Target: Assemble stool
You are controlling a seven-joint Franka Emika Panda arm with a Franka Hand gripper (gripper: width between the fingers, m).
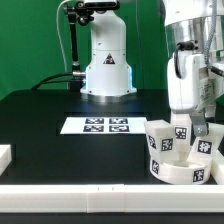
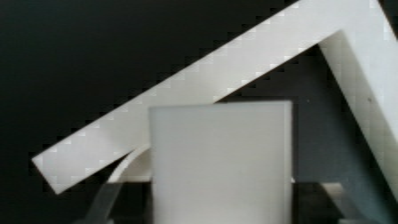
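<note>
Jaws point(image 1: 186, 128) clamp an upright chunky white leg point(image 1: 181, 130) at the round seat disc's point(image 1: 172, 165) twelve o'clock rim.

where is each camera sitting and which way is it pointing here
Exterior view: off the arm, at about table height, facing the black table with the marker board, the seat disc with legs on it and the robot base behind; the arm and gripper show.
Wrist view: on the wrist, looking along the gripper at a white leg between its fingertips and angled white blocks beyond.
Shared: the gripper and the leg it closes on.
</note>
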